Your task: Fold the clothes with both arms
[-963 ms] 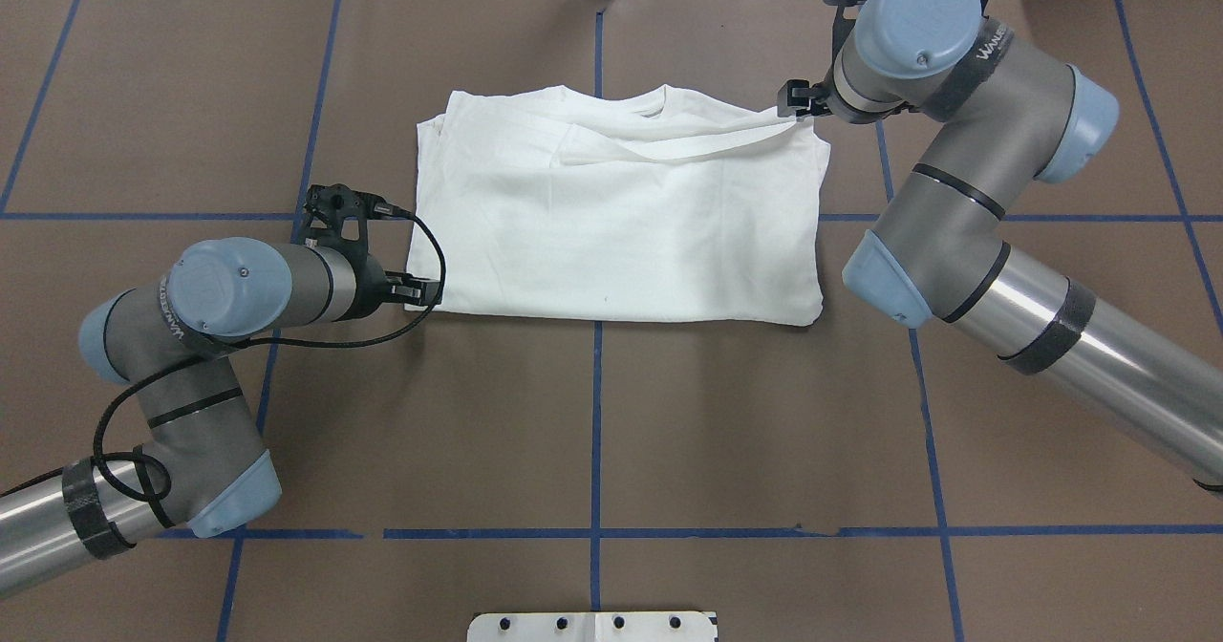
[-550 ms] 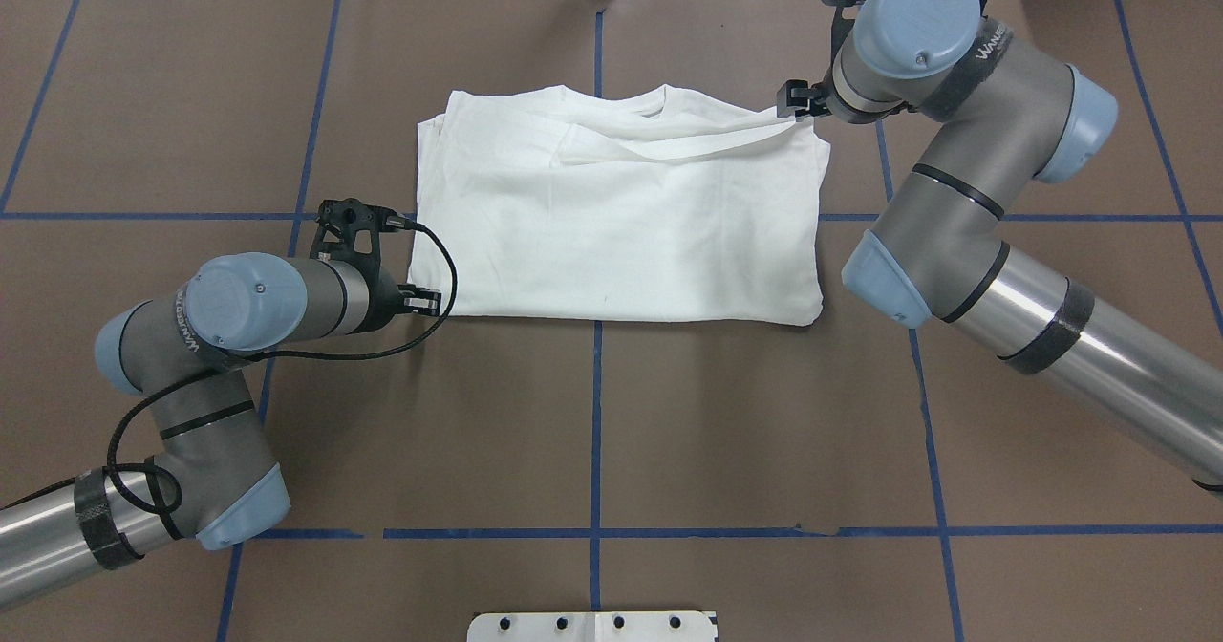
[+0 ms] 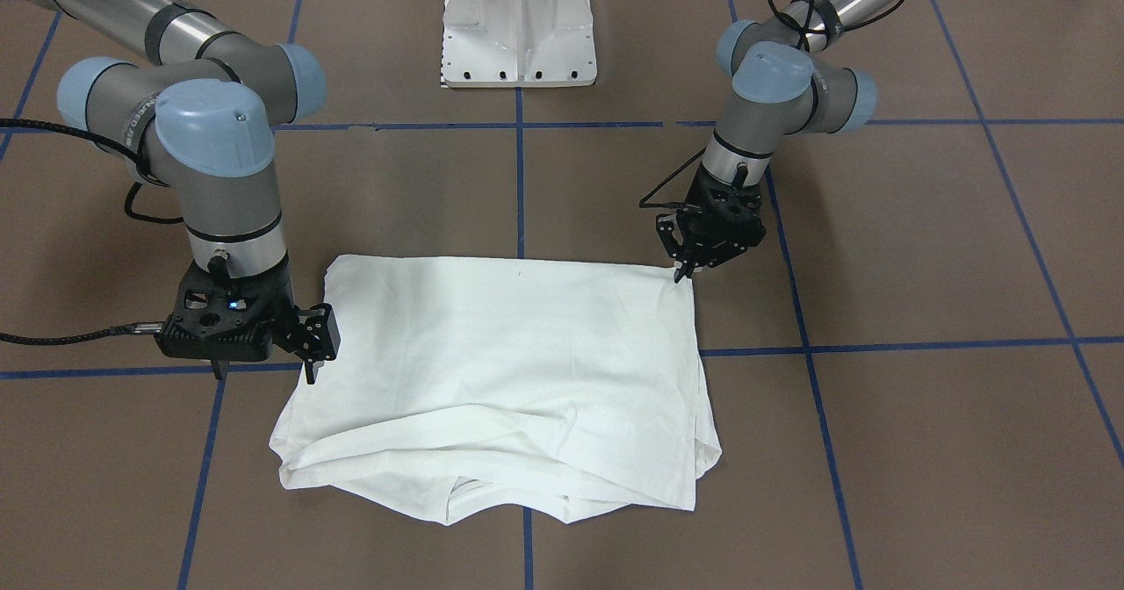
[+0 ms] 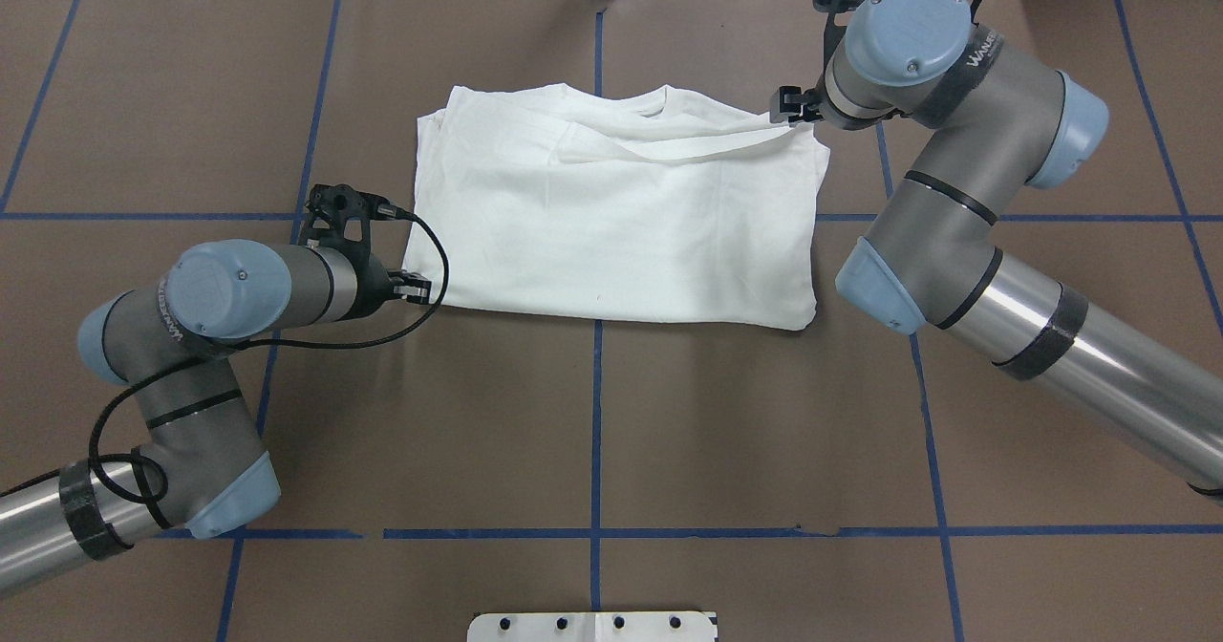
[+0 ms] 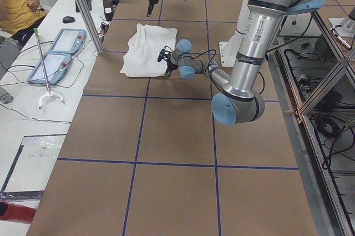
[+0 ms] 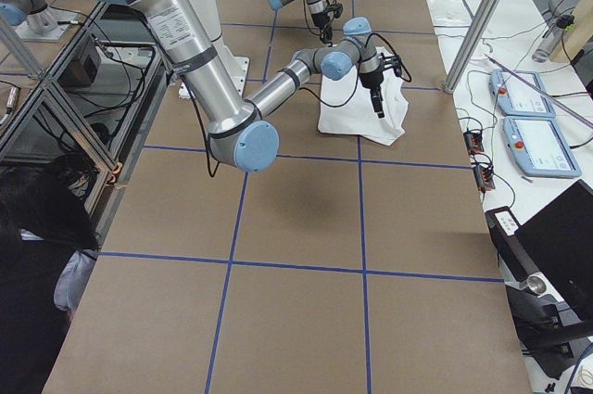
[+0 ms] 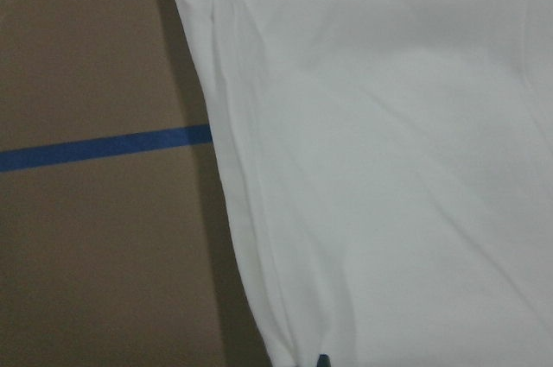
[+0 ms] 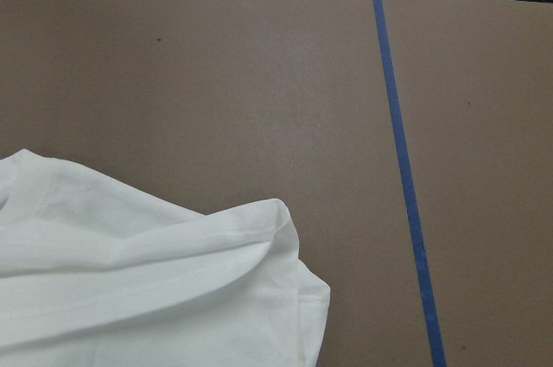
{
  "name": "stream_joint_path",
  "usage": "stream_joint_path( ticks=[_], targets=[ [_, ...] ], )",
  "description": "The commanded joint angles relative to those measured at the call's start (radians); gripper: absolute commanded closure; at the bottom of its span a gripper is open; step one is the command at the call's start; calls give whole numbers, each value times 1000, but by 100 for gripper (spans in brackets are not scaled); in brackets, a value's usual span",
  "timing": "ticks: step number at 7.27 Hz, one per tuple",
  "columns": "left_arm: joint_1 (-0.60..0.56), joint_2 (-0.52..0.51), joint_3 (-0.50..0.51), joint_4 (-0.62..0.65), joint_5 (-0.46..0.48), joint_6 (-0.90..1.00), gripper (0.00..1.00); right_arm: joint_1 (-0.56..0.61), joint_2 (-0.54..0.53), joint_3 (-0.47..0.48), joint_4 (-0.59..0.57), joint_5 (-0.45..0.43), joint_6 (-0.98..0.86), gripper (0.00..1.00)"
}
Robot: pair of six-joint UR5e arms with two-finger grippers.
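Showing limp, light shirt [image 4: 611, 231] on table [image 4: 592, 432]; corners judged best holds; left tool [image 4: 422, 290] pinched hem corner; right tool [image 4: 783, 107] at shoulder, open and holding nothing.

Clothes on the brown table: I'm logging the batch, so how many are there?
1: a white folded fabric T-shirt, lying on the middle of the brown paper-covered table. Its layers could hide another.

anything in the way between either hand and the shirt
Nothing visible does. The left hand is already at the shirt's left corner on the robot's side, and the right hand is at its far right corner. Only bare table lies around them.
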Motion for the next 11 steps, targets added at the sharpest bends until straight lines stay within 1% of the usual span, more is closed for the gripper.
stream_joint_path(
  ticks=[1,2,3,4,5,6,7,8,9,10,11],
  targets=[
    [-151,8,85,-3,-2,218,100,-18,7,2,1,-1,5,0],
    [-233,-29,188,-22,-2,292,100,-23,7,2,1,-1,5,0],
    [-290,-102,325,-79,0,330,100,-28,7,2,1,-1,5,0],
    [-313,-201,480,-120,24,335,100,-35,7,6,1,-2,20,0],
    [-316,-324,612,-124,70,334,100,-43,10,12,1,-2,38,0],
    [-322,-433,736,-125,86,332,100,-57,10,29,1,-5,43,0],
    [-322,-483,795,-128,98,331,100,-74,10,37,1,-5,86,0],
    [-328,-477,795,-162,95,332,36,-97,31,35,1,-11,130,0],
    [-335,-450,764,-196,83,332,0,-130,50,32,1,-24,198,0],
    [-347,-411,694,-204,14,340,0,-173,80,26,0,-48,292,0],
    [-353,-350,622,-207,-27,340,0,-213,93,23,0,-62,428,2]
  ],
)
